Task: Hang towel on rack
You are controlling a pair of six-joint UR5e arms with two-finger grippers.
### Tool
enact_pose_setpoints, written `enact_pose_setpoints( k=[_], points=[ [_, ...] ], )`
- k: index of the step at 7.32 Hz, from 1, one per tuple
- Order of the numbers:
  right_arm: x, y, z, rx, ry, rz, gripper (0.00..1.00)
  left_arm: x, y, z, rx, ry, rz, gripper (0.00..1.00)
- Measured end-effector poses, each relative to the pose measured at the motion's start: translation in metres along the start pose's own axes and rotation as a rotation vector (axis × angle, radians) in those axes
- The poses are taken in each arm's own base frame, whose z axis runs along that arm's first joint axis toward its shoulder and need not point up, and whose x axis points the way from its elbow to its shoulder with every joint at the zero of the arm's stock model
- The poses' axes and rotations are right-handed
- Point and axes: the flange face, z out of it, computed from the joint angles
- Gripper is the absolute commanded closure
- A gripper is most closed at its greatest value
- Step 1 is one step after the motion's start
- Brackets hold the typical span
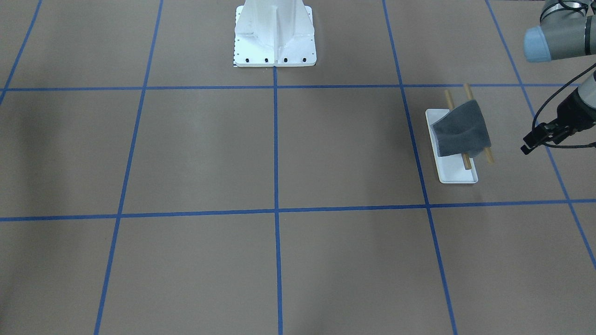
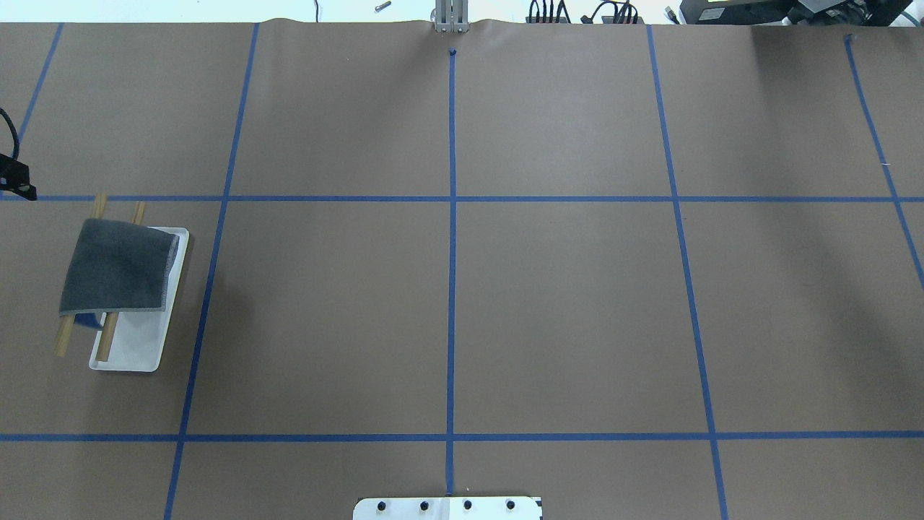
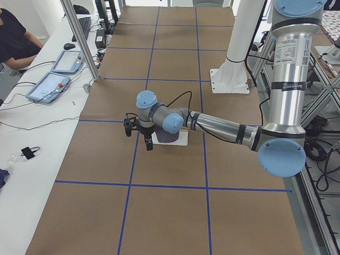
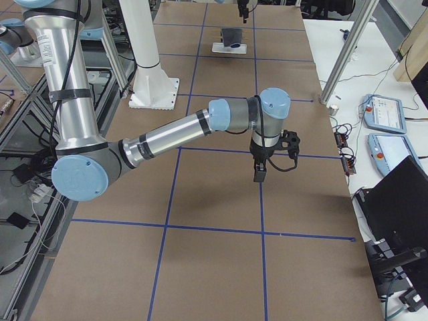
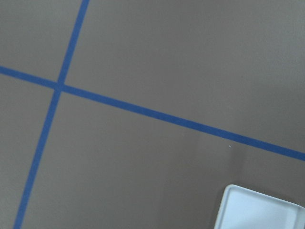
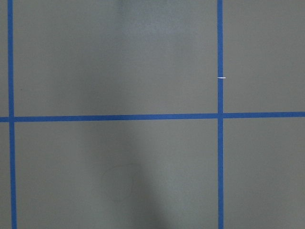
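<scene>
We see the towel (image 2: 119, 266) draped over both wooden bars (image 2: 105, 341) of the rack (image 2: 137, 348), which stands near the left edge of the worktop (image 2: 563, 310). The left gripper (image 1: 528, 145) hangs beside the rack, not touching it. The right gripper (image 4: 259, 175) hangs near the right edge. For both grippers, the jaws stand wide open.

Brown table (image 2: 505, 289) carries rack (image 2: 137, 347) and white pedestal (image 1: 274, 32).

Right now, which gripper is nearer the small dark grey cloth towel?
Left. The left gripper hovers beside the towel on the wooden-bar rack; the right gripper hangs far across the table.
</scene>
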Motion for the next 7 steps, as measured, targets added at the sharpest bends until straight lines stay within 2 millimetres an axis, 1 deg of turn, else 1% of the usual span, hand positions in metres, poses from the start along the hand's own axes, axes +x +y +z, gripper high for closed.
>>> enact_pose_setpoints(
  k=[2,3,5,6,7],
  points=[
    [0.043,-0.005,0.023,-0.057,-0.017,-0.015,0.00,-0.042,-0.019,-0.010,0.008,-0.035,0.183,0.02],
    [0.062,0.001,0.034,-0.076,-0.016,-0.016,0.00,-0.058,-0.022,-0.013,0.012,-0.042,0.235,0.02],
    [0.090,0.018,0.051,-0.071,-0.009,-0.016,0.00,-0.077,-0.024,-0.015,0.016,-0.051,0.251,0.02],
    [0.101,0.025,0.060,-0.054,-0.004,-0.028,0.00,-0.084,-0.024,-0.015,0.018,-0.053,0.245,0.02],
    [0.107,0.029,0.066,-0.037,-0.001,-0.042,0.00,-0.092,-0.024,-0.020,0.029,-0.054,0.234,0.02]
  ],
)
